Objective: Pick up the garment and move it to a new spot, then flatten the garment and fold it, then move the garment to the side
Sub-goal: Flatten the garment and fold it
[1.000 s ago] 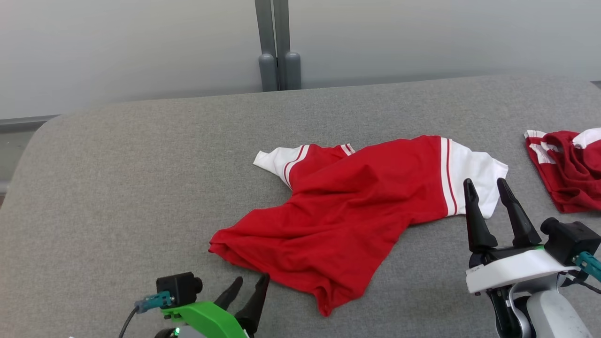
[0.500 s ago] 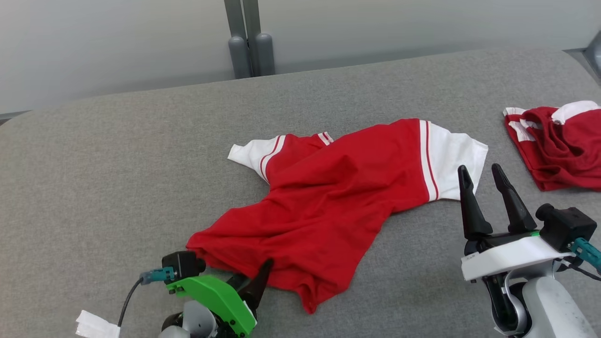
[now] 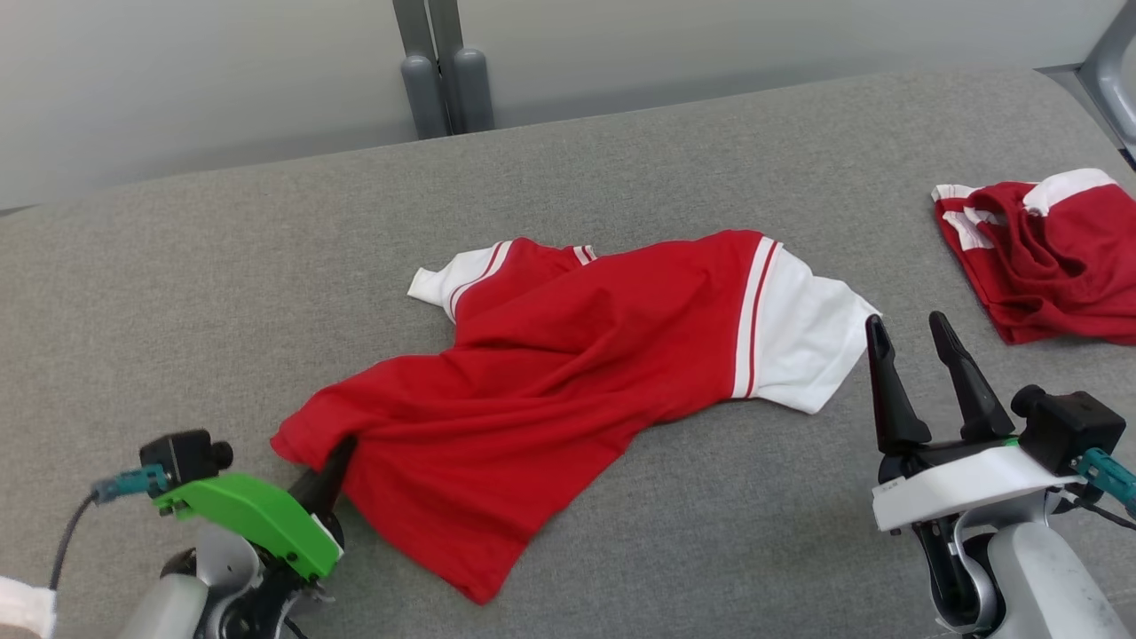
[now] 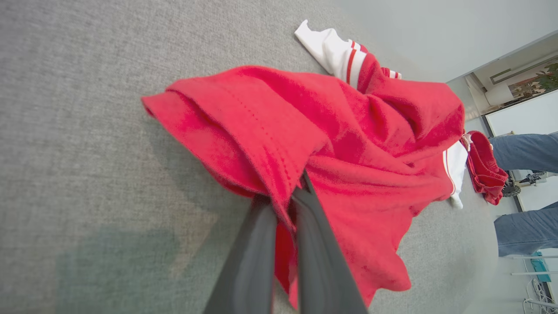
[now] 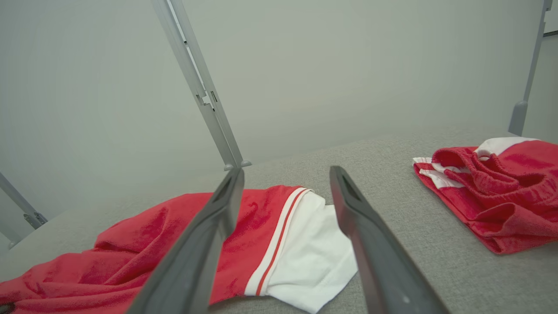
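Observation:
The garment (image 3: 568, 373) is a red T-shirt with white, red-striped sleeves, lying crumpled across the middle of the grey surface. My left gripper (image 3: 342, 446) is shut on the garment's red hem at its near-left corner. In the left wrist view the two dark fingers (image 4: 261, 253) pinch a fold of the garment (image 4: 314, 144), whose corner is drawn up off the surface. My right gripper (image 3: 914, 328) stands open just right of the white sleeve (image 3: 803, 342), touching nothing. The right wrist view shows the sleeve (image 5: 314, 253) between and beyond the spread fingers.
A second red and white garment (image 3: 1047, 257) lies bunched at the far right of the grey padded surface (image 3: 177, 293). Grey posts (image 3: 435, 67) rise behind the far edge. A person's legs in jeans (image 4: 523, 152) stand beyond the surface in the left wrist view.
My left gripper has closed on the hem and pulled it leftward, stretching the garment that way. The head camera has also shifted. The right gripper stays open.

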Available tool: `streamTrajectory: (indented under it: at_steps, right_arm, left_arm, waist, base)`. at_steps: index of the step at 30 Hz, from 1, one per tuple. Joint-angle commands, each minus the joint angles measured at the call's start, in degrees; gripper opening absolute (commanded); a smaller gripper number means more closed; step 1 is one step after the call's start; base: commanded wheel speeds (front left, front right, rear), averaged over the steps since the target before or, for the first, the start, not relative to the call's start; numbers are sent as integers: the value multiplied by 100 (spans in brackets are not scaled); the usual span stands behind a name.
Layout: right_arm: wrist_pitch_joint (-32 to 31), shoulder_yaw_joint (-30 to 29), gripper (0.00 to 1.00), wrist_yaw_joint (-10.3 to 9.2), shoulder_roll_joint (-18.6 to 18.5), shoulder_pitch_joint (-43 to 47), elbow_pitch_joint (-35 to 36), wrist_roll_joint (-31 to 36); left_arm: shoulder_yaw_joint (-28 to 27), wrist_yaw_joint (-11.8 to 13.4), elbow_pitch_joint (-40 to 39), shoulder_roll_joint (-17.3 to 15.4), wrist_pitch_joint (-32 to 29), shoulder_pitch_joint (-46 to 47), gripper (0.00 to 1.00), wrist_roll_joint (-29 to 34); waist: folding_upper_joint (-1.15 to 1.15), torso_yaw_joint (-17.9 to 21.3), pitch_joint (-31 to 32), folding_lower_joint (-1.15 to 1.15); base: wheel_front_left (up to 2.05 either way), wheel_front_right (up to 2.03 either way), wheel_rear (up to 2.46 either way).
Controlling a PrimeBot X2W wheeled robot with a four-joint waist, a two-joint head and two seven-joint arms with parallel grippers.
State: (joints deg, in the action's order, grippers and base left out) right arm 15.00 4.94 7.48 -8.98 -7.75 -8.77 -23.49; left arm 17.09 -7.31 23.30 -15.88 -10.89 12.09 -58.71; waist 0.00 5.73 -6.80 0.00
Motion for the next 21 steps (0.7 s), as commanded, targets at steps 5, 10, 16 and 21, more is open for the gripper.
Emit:
streamTrajectory:
  at_steps: [5, 10, 16, 21]
  right_arm:
    - [24, 90, 100, 3, -56, -191, -37, 28]
    - [24, 85, 100, 3, -75, -272, -114, 44]
    - [24, 133, 100, 3, -12, -265, -273, 59]
    - [24, 50, 100, 3, 12, -149, -376, 62]
  left_arm:
    - [-6, -27, 116, -514, -647, 683, 0, -518]
    - [108, -27, 637, -829, -971, 1310, 0, -688]
    - [409, -27, 1211, -954, -942, 1673, 100, -747]
    - [733, -27, 1171, -1152, -773, 1610, 100, -587]
  waist:
    - [0, 27, -188, 0]
    - [0, 57, -267, 0]
    - [0, 19, -149, 0]
    - [0, -159, 73, 0]
  base:
    - [0, 0, 0]
    - [0, 0, 0]
    - [0, 0, 0]
    - [0, 0, 0]
